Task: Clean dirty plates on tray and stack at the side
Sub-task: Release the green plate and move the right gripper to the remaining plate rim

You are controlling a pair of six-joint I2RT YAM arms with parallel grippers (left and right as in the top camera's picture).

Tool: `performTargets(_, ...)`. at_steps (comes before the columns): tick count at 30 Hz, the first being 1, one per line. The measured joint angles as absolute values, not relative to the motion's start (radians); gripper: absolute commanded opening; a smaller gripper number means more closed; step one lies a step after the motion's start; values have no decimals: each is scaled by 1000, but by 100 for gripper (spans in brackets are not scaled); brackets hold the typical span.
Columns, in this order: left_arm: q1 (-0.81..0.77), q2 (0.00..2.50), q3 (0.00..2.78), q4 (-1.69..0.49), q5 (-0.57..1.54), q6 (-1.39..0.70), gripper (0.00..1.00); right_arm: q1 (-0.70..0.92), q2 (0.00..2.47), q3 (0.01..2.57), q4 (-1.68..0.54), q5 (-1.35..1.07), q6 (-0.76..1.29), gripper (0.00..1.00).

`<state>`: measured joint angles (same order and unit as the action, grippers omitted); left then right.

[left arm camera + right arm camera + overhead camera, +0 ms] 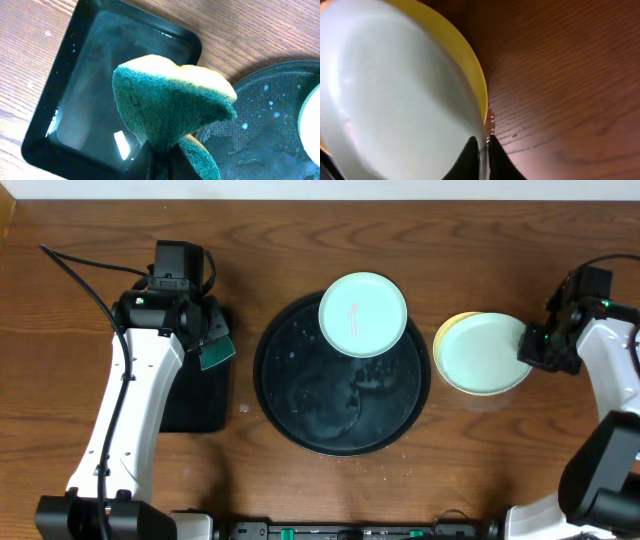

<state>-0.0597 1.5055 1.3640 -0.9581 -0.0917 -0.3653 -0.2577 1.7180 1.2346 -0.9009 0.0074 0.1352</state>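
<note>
A: Left gripper (160,164) first. It's clenched on a sponge (165,100), green scourer side out, yellow foam behind, folded by the squeeze.

B: That arm runs long from the near edge of the bench (300,240) toward the far side. Its wrist is bent toward the middle, and the sponge hangs over the small rectangular tray (90,75).

A: Now the right gripper (481,154). Its fingers are almost together, pinching the rim of a mint plate (395,100).

B: The right arm rises from the near right corner, wrist turned inward to that plate's right edge.

A: Plate count is three: two mint, one yellow.

B: The held mint plate is above the yellow plate (467,70), a little off-centre. The yellow plate sits on the bench just right of the round tray (290,380).

A: The marked mint plate (363,314) sits on the tray's far right part, overlapping the rim.

B: One sponge and two trays, the round one speckled wet.

A: Two plates lie flat, face up, and the held one is in the air. They're round, so no long axis to call.
</note>
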Motion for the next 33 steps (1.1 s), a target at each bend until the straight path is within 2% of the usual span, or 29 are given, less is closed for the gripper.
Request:
performTargets(5, -60, 1505, 1364, -944, -92, -365, 8, -255, 1720, 1275, -894, -64, 130, 27)
performTargets(7, -60, 1505, 1364, -943, -92, -365, 8, -246, 1720, 1333, -899, -104, 132, 36)
performTargets(10, -60, 1505, 1364, -942, -91, -365, 7, -193, 1720, 1454, -905, -149, 136, 41)
performTargets(15, -60, 1505, 1364, -943, -90, -365, 7, -13, 1747, 1635, -887, -212, 136, 47)
performTargets(20, -60, 1505, 1364, -943, -88, -365, 8, 126, 1910, 1784, -878, -259, 93, 52)
performTargets(24, -60, 1505, 1364, -943, -88, -365, 7, 164, 2078, 1845, -867, -272, 35, 52)
performTargets(27, -60, 1505, 1364, -946, -88, -365, 8, 175, 2172, 1847, -866, -292, -43, 47)
performTargets(33, -60, 1505, 1364, -947, -88, -365, 7, 186, 2230, 1847, -867, -303, -110, 32)
